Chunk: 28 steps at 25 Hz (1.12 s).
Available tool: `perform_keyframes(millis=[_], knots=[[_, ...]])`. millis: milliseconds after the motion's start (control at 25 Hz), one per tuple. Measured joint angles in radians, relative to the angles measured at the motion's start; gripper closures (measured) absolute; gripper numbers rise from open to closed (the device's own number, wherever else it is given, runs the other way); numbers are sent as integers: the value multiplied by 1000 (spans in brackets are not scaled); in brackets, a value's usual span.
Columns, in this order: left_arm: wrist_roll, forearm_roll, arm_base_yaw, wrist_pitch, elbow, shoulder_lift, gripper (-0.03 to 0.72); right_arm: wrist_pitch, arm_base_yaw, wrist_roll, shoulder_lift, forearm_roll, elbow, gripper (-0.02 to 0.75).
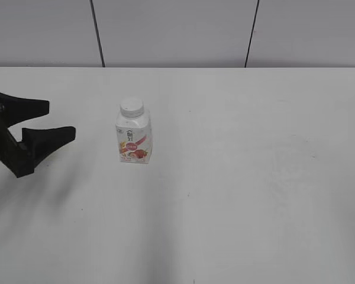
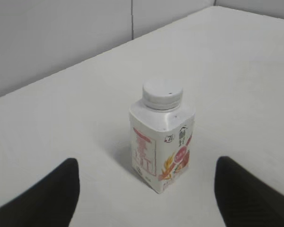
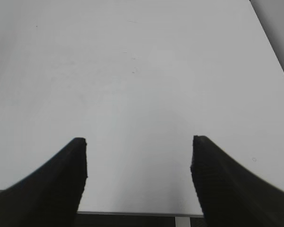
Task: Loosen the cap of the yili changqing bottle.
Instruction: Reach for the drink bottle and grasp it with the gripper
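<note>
While nothing is gripped yet, the near part of the white table (image 1: 236,225) is bare, only faint scuffs on it. Right gripper (image 3: 138,156) is out of the exterior view; its own wrist view shows both jaws spread wide over bare tabletop near the table's edge, nothing between them, bottle not visible there. Left gripper (image 1: 58,121) sits at the left edge of the exterior view, jaws wide apart and holding nothing, tips pointing right toward the bottle but well apart from it. Further in, left of centre, the yili changqing bottle (image 1: 134,139) stands upright on the table, strawberry label facing the near side. The cap (image 1: 132,107) is seated on the neck and looks fully screwed on, though tightness can't be told. From the left wrist view the bottle (image 2: 162,142) lines up roughly between the two jaws, one corner turned toward the camera, cap (image 2: 162,94) clear and unobstructed. Far side: grey wall panels (image 1: 171,32) behind the table. Step looks like approach, before first contact. Next move probably needs the left gripper to advance and clamp the body to steady it, then the right to come in from above, close on the ribbed cap and twist.
</note>
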Motion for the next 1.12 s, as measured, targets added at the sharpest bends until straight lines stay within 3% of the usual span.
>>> perform_keyframes(millis=[240, 360, 640, 880, 1120], knots=[[-73, 206, 21, -106, -147, 134, 126, 0, 0, 0, 0, 0, 0, 193], [-90, 247, 21, -137, -215, 216, 79, 0, 0, 0, 0, 0, 0, 193], [-76, 219, 21, -155, -282, 342, 76, 0, 0, 0, 0, 0, 0, 193], [-143, 418, 25, -201, -448, 467, 95, 0, 0, 0, 0, 0, 0, 193], [-226, 515, 18, -201, -606, 570, 95, 0, 0, 0, 0, 0, 0, 193]])
